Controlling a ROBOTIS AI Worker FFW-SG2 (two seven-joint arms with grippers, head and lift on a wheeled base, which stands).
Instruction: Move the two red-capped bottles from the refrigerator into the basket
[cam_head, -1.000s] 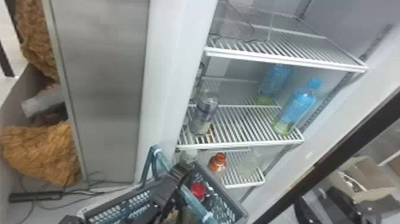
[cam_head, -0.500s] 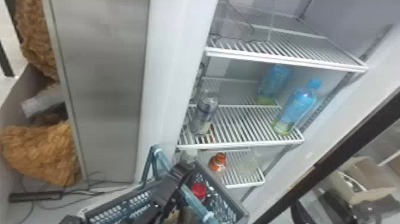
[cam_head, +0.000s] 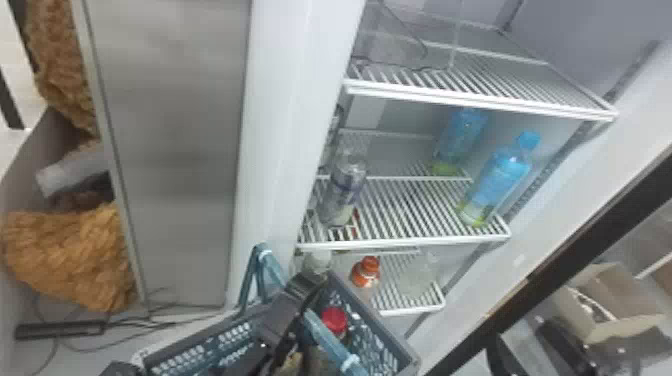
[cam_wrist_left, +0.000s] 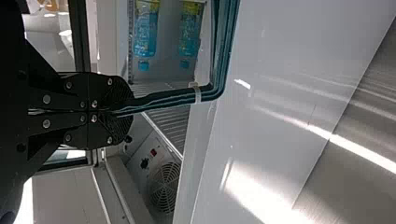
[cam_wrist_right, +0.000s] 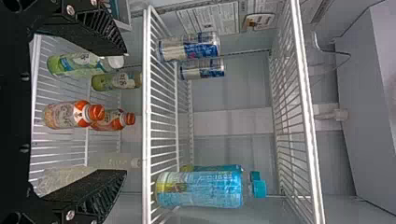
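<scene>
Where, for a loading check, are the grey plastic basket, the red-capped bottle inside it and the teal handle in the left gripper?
Grey basket (cam_head: 375, 313): head view, right rim.
Red-capped bottle (cam_head: 334, 319): head view, cap.
Teal handle (cam_wrist_left: 168, 97): left wrist view, length before bend.

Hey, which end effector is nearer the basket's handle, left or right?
Left. The left end effector is shut on the handle, touching it. The right end effector faces the refrigerator shelves, fingers apart, away from the handle.
</scene>
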